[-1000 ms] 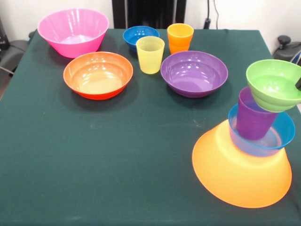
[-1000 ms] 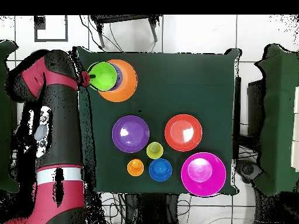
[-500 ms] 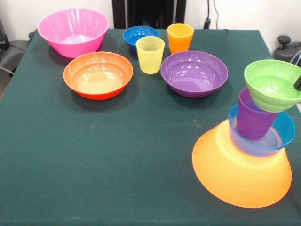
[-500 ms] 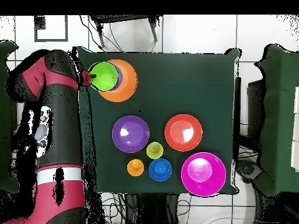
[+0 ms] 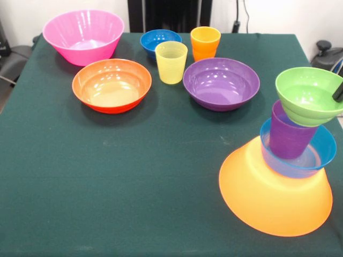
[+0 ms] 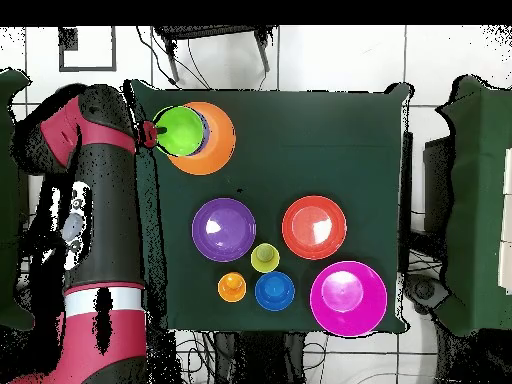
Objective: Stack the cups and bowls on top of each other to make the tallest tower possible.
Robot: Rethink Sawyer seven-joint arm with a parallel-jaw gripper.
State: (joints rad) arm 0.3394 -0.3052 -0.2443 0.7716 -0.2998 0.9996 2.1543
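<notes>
The tower stands at the table's right side: an upturned yellow-orange bowl (image 5: 273, 198), a light blue bowl (image 5: 321, 155) on it, and a purple cup (image 5: 289, 136) in that. A green bowl (image 5: 308, 96) sits tilted over the purple cup's mouth. My gripper (image 5: 338, 93) shows only as a black tip at the green bowl's right rim. In the overhead view my gripper (image 6: 152, 132) grips the left rim of the green bowl (image 6: 180, 130). A yellow cup (image 5: 171, 62) and an orange cup (image 5: 205, 43) stand loose at the back.
A pink bowl (image 5: 83, 36) stands at the back left, with an orange-red bowl (image 5: 111, 84) in front of it. A dark blue bowl (image 5: 159, 40) sits behind the yellow cup. A purple bowl (image 5: 221, 83) lies to the right of the yellow cup. The tower is close to the table's right edge.
The green bowl has shifted slightly left and up with the gripper at its rim. Nothing else on the table has moved.
</notes>
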